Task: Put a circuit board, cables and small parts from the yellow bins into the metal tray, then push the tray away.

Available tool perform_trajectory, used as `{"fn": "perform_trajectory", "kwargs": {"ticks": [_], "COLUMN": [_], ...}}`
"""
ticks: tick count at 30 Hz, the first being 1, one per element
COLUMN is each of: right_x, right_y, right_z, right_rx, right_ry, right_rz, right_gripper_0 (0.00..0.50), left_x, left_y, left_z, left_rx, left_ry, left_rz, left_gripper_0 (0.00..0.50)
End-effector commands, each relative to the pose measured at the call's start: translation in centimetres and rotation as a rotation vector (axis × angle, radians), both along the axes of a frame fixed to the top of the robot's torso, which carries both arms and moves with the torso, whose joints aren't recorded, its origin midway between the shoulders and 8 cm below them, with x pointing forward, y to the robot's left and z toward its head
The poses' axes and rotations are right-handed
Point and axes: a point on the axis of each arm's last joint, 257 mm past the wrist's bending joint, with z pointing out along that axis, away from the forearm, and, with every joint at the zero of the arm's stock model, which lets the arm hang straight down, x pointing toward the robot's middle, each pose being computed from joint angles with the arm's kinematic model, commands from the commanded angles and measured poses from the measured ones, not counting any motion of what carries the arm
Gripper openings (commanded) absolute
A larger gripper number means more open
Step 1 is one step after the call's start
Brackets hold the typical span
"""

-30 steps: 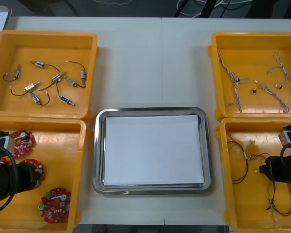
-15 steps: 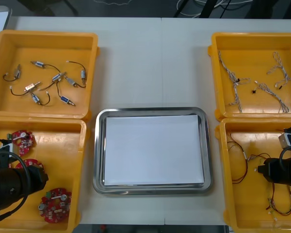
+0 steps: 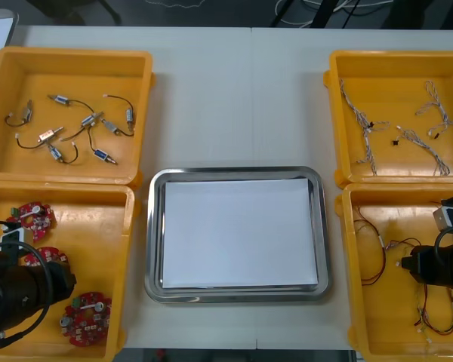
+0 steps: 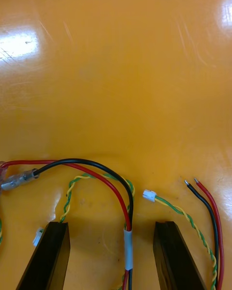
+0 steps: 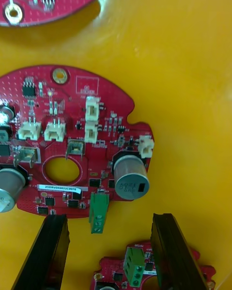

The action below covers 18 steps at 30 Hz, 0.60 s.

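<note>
From my console the light desk (image 3: 241, 98) spans the front view, carrying four yellow bins: the far left bin (image 3: 68, 54), the near left bin (image 3: 98, 226), the far right bin (image 3: 392, 56) and the near right bin (image 3: 389, 317); the metal tray (image 3: 155, 234), white inside, lies between the two near bins; my left arm (image 3: 19, 290) reaches over the near left bin and my right arm (image 3: 442, 264) over the near right one; the left jaws stand wide apart, holding nothing, low above a red circuit board (image 5: 72, 140), with the green connector (image 5: 98, 212) at its edge between them; the right jaws are equally spread and empty, straddling a red and black cable (image 4: 128, 212), with a yellow and green twisted cable (image 4: 181, 215) just beside it; pale twisted cables (image 3: 362, 117) lie in the far right bin; small metal parts (image 3: 90, 121) lie scattered in the far left bin.
</note>
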Motion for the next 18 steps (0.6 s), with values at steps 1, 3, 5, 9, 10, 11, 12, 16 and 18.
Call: {"fn": "perform_trajectory", "kwargs": {"ticks": [1, 3, 5, 9, 10, 11, 12, 16, 18], "right_x": [-3.2, -3.4, -3.4, -3.5, -3.5, -3.5, -3.4, -2.5, -1.9], "right_y": [-0.3, -0.2, -0.3, -0.2, -0.1, -0.2, -0.1, 0.0, 0.0], "right_z": [-3.3, -3.5, -3.5, -3.6, -3.6, -3.5, -3.5, -2.0, -0.7], "right_rx": [-0.035, -0.034, -0.036, -0.033, -0.031, -0.032, -0.031, -0.039, -0.045], "right_ry": [0.084, 0.087, 0.089, 0.091, 0.091, 0.090, 0.087, 0.048, 0.021], "right_rz": [0.045, 0.047, 0.048, 0.051, 0.053, 0.053, 0.057, 0.072, 0.083], "right_gripper_0": [0.500, 0.075, 0.000, 0.000, 0.000, 0.000, 0.000, 0.000, 0.000], "left_x": [-0.3, -0.2, 0.0, 0.3, 0.4, 0.4, 0.5, 0.8, 1.1], "left_y": [0.6, 0.6, 0.6, 0.6, 0.6, 0.6, 0.6, 0.6, 0.6], "left_z": [-0.3, -0.5, -0.7, -0.6, -0.6, -0.6, -0.5, -0.2, -0.1], "left_rx": [0.044, 0.051, 0.061, 0.063, 0.061, 0.062, 0.062, 0.064, 0.064], "left_ry": [0.011, 0.006, 0.002, -0.003, -0.003, -0.003, -0.006, -0.014, -0.019], "left_rz": [-0.044, -0.048, -0.051, -0.051, -0.050, -0.052, -0.053, -0.052, -0.053], "left_gripper_0": [0.500, 0.500, 0.500, 0.500, 0.500, 0.500, 0.500, 0.500, 0.500]}}
